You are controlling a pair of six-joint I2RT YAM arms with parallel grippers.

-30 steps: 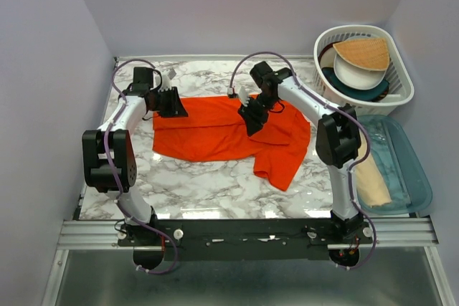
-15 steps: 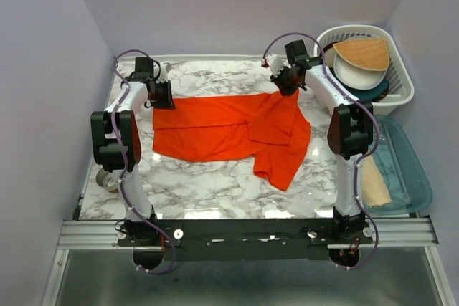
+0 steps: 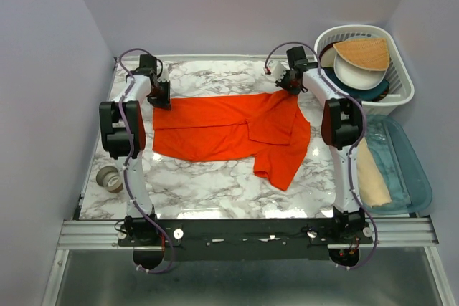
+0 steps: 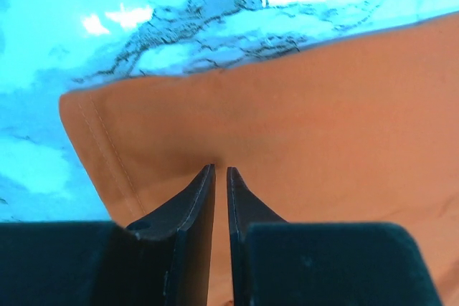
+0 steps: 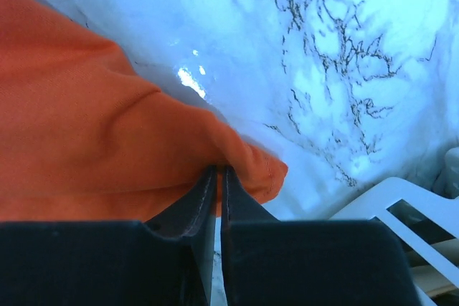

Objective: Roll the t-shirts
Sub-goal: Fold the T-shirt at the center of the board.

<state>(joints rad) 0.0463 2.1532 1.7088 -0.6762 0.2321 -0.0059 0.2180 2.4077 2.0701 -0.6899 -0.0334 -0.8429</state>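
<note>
The orange-red t-shirt [image 3: 215, 130] lies spread on the marble table [image 3: 208, 184], with one sleeve folded toward the front right. My left gripper [image 3: 161, 98] is at the shirt's far left corner. In the left wrist view it [image 4: 220, 170] is shut, pinching the fabric [image 4: 323, 105] near the hemmed corner. My right gripper [image 3: 289, 85] is at the shirt's far right corner. In the right wrist view it [image 5: 219, 170] is shut on a bunched hem of the shirt [image 5: 86, 134]. Both hold the shirt low at the table.
A white basket [image 3: 401, 91] with bowls and a plate stands at the back right, close to my right gripper. A blue tray [image 3: 412, 170] with a beige cloth lies along the right edge. A small grey roll [image 3: 109, 177] sits at the left edge.
Both grippers moved outward and toward the far edge. The right one went from the shirt's middle to its far right corner. The shirt's far edge now lies stretched between them.
</note>
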